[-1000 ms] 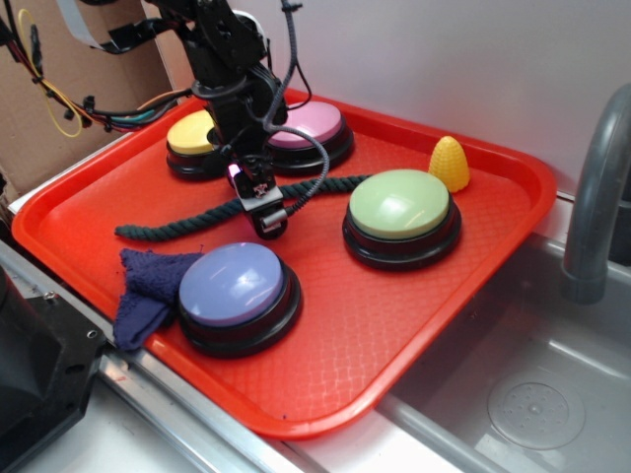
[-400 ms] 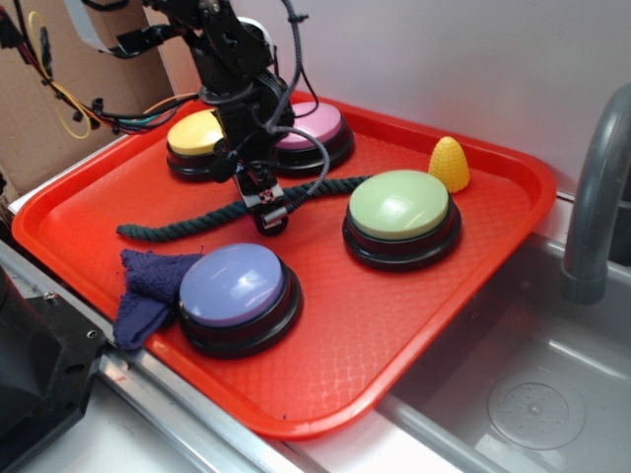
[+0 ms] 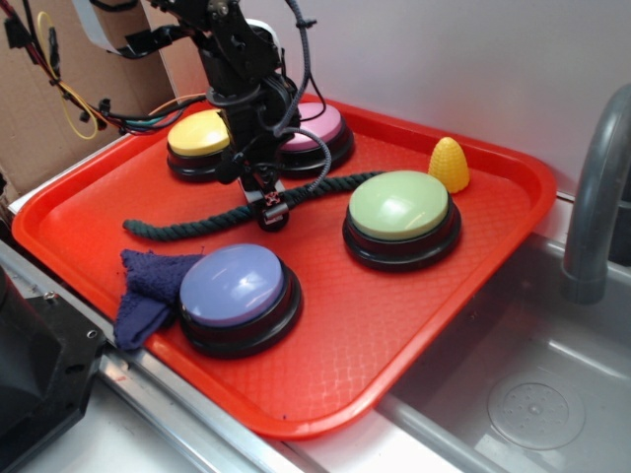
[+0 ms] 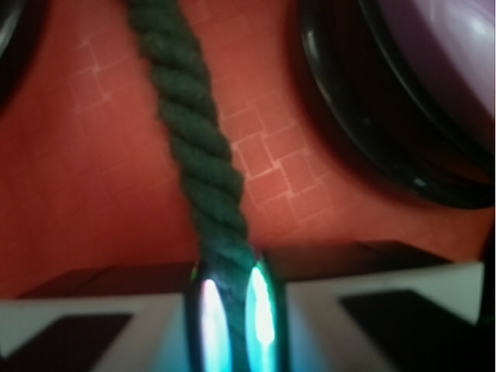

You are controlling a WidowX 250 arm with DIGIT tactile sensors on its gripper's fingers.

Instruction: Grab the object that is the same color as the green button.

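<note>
Pinching the rope (image 4: 198, 147) already: in the wrist view the twisted strand runs from the top of frame straight down into the gripper (image 4: 229, 314), squeezed in the narrow gap between the two fingers (image 4: 262, 306). Grip sits mid-length, not at an end.

Near to far in the exterior view: dark blue cloth (image 3: 148, 286) at lower left, partly tucked under the lavender button (image 3: 237, 293). Behind them the rope (image 3: 182, 229) crosses the red tray (image 3: 394, 335), long axis running left to right, left end free near the tray's left part, right end reaching toward the green button (image 3: 401, 217). Gripper (image 3: 270, 202) clamps it at frame centre. Yellow button (image 3: 200, 141) and pink button (image 3: 314, 133) sit just behind the arm; yellow corn toy (image 3: 449, 164) at upper right.

Judgement: grasp looks made, lift is next. Straight up is the open direction. Buttons crowd every side, so sideways drag risks the loose ends snagging a base.
</note>
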